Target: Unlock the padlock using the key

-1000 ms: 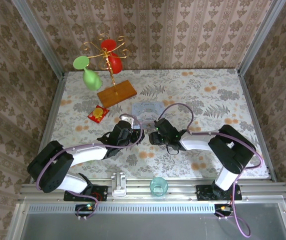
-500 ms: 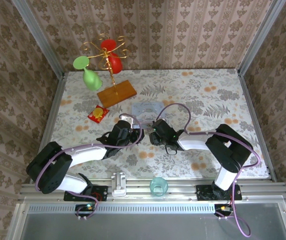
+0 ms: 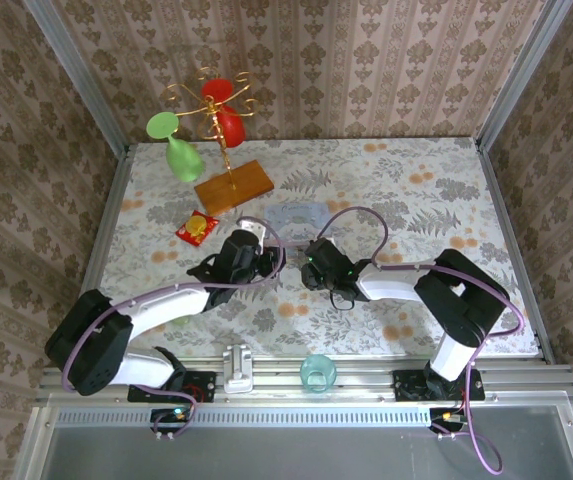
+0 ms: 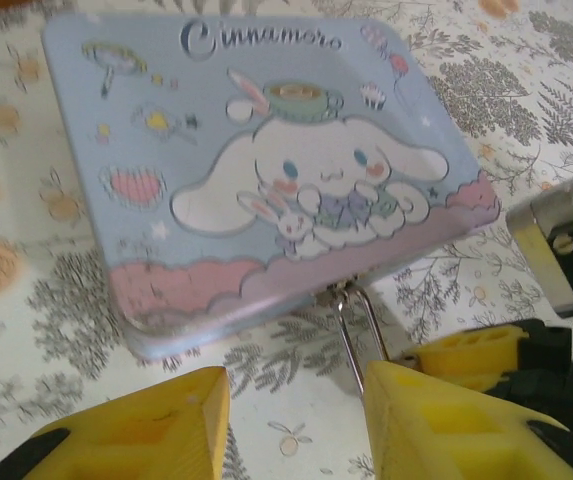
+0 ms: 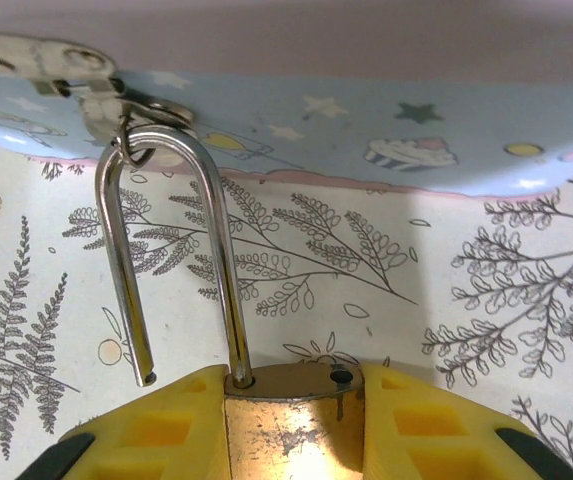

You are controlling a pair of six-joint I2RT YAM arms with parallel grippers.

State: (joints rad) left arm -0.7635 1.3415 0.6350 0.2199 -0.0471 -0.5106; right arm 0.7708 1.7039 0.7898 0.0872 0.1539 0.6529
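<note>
Right claw (image 5: 291, 380) clamped on the brass body of the padlock (image 5: 291, 425), one yellow finger against each side. The shackle (image 5: 221, 250) rises ahead of the claw and hooks through the hasp ring (image 5: 131, 140) of a pale blue tin (image 5: 366, 110) lying just beyond on the fern-print table (image 5: 386, 280). One shackle leg sits in the body. The other hangs free to the claw's left, so the lock looks already sprung.

Left claw (image 4: 296, 410) stands with fingers apart and nothing between them, the tin (image 4: 256, 160) directly ahead of it and the thin shackle (image 4: 351, 330) just off its right finger.

The padlock is likely light, rigid and smooth, so it may slip. Its flat body faces are the best hold, as the swivelling shackle would turn in a grip. Since it is tethered to the hasp, a hard pull would probably drag the tin.

The lid carries a white cartoon dog with a rabbit and script reading "Cinnamoro", the ending unclear.
</note>
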